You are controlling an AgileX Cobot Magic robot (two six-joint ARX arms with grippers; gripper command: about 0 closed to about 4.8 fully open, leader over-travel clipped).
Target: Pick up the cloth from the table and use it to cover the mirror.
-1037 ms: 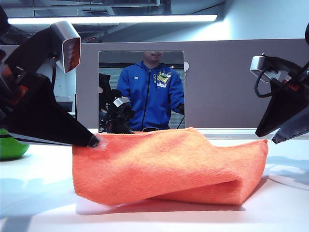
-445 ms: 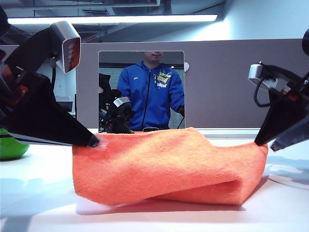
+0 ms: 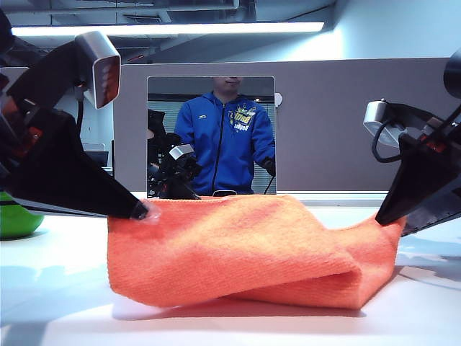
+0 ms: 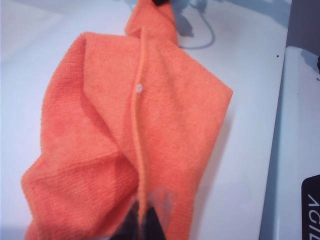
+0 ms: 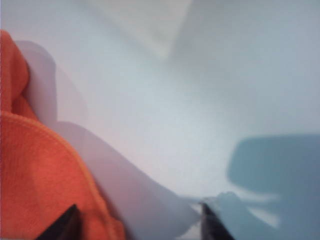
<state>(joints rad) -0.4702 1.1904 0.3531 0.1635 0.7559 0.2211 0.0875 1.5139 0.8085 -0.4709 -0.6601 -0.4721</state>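
Observation:
The orange cloth lies bunched and folded on the white table, in front of the upright mirror. My left gripper is shut on the cloth's upper left corner and holds it a little off the table. In the left wrist view the cloth hangs away from that gripper, its stitched edge pinched between the fingers. My right gripper is at the cloth's right corner. It is open, with one finger over the cloth and the other over bare table.
A grey-brown partition stands behind the mirror, which reflects a person in a blue jacket and a robot arm. A green rounded object sits at the far left edge of the table.
My right gripper has come down and leftward onto the cloth's right corner, which now dips under it. The left gripper and its held corner have not moved.

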